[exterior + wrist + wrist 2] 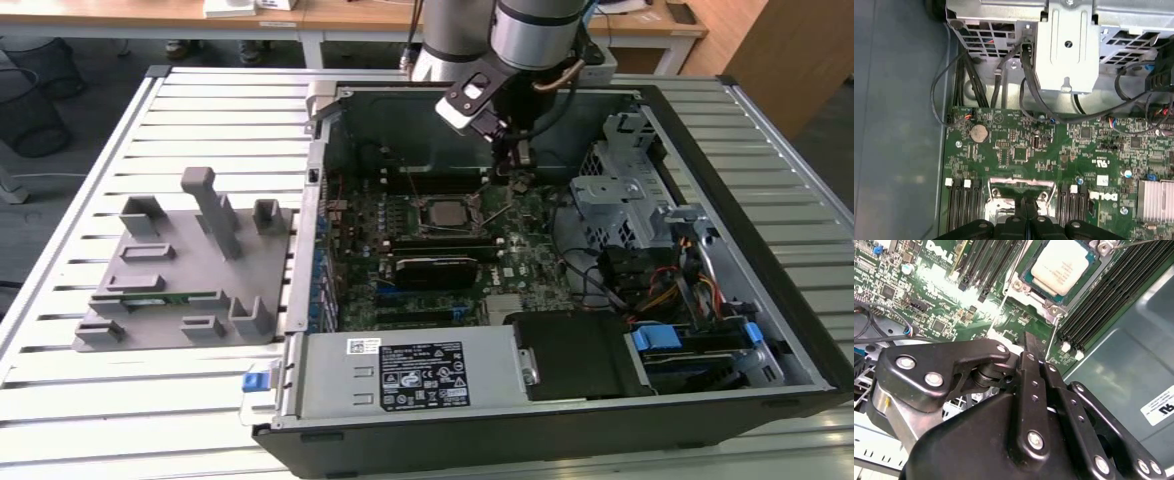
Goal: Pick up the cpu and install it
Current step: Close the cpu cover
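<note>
Second wrist view gives us the small flat square cpu with a silver-white metal top, lying in its socket on the green motherboard, beside the long black memory slots. The black metal tool hangs near it, its fingers pressed together with nothing between them. We judge that seating matters now: the chip should lie flat, corners matched, and any push should be straight and gentle.

Gripper with its black linkage is close up front, fingers pressed together with nothing between them. It is clear of the cpu. The cpu lies flat in its socket on the green motherboard, silver top up. Black memory slots sit on both sides of the socket. Grey case panel has a white sticker.
</note>
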